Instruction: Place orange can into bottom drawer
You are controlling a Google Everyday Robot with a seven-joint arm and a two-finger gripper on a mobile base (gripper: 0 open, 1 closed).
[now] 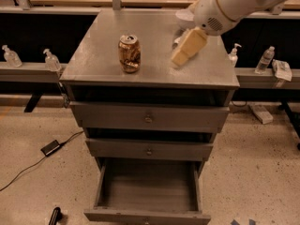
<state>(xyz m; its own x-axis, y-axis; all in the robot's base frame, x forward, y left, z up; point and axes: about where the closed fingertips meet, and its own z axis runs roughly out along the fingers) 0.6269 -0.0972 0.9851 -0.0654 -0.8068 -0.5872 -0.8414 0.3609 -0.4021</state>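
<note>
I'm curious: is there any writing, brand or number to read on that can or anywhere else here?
Orange can on the cabinet top: pale markings, too blurred to read.
Bottle at far right: label too small to read.
Gripper, above the cabinet top, right of the can: no writing visible.
No text can be quoted.

The orange can (129,54) is gleaming as glossy metal on the cabinet top (93,55), matt grey metal like the bottom drawer (147,215). The gripper (180,57), looking like smooth cream plastic, is hovering above that top near the can.
</note>
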